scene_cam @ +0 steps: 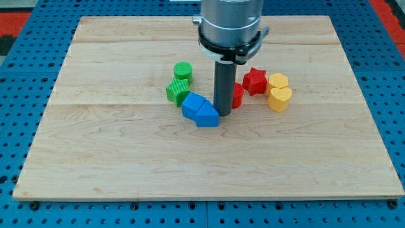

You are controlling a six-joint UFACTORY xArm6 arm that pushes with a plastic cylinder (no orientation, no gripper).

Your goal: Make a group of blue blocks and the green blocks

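Two blue blocks are sitting together just below the surface's centre: you're looking at a blue wedge-like block point(192, 104) on the view's left & a blue block point(207, 116) w/ a peaked top on the view's right, touching each other. Right above them, toward the view's top-left, two green blocks are sitting close: a green star-ish block point(178, 90) nearly touching the upper blue one, & a green cylinder point(183, 71) just above that, touching or almost touching it. So blues & greens are lying as one loose cluster.

My tip point(223, 114) is resting on the surface just beside the peaked blue block, on its view-right side; can't tell whether it's touching or only a hair apart. The rod is standing upright, w/ the grey arm housing point(230, 25) hanging over it at the view's top. There's no gripper on this arm, so no open/closed state for you to read, just the plain rod.

Moving outward to the view's right: a red block point(237, 95) is peeking out from behind the rod, shape partly hidden. A red star block point(255, 81) is sitting next to it, then a yellow block point(278, 81), rounded, & a yellow heart block point(280, 98) just below it, the two yellows touching. The wooden surface point(126, 164) is lying on a blue pegboard point(19, 95).
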